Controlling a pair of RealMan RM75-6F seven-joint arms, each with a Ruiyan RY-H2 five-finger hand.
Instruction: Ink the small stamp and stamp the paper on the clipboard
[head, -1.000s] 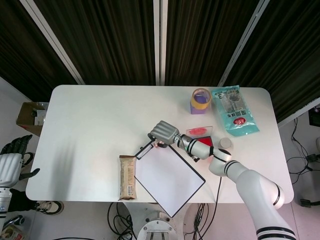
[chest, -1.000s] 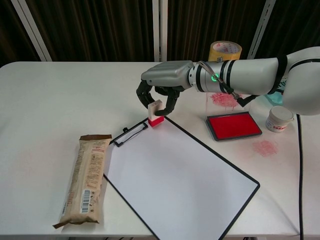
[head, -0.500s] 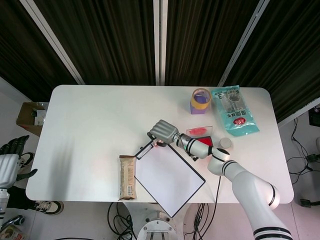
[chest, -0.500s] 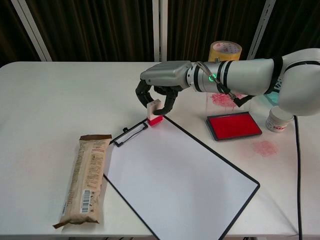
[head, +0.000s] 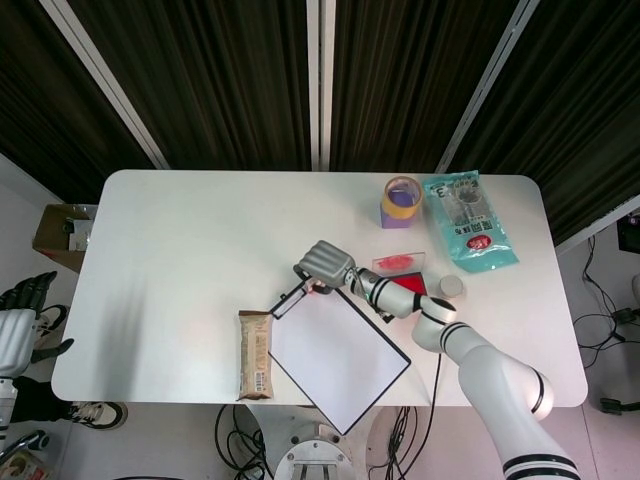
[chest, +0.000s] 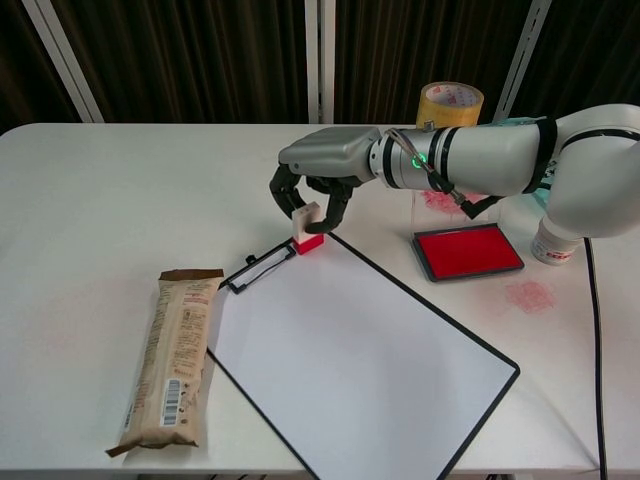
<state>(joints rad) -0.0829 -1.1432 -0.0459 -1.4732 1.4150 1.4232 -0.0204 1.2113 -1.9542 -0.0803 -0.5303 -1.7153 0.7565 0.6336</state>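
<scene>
Since a second ago the right hand has drifted slightly left and the small stamp under it now leans a little more, its red base touching the far corner of the clipboard. That hand arches over the stamp, fingers curled down on either side of its pale handle; whether they truly pinch it or only touch it cannot be told from either view. From the head view the stamp is mostly hidden beneath the hand.

White paper on the clipboard shows no mark. Its black clip sits just left of the stamp. Just near of the hand's forearm lies the open ink pad, red, with a pink smudge on the table just near of it.

At the left edge of the head view the left hand hangs off the table, fingers apart, holding nothing.

A brown snack bar lies left of the clipboard with a barcode on its wrapper; its other print is too small to read. Far right stand a roll of yellow tape on a purple block, a teal packet bearing a large "3", and a small white jar with a red label I cannot read.

White table, dark ribbed curtains behind, cables on the floor.
</scene>
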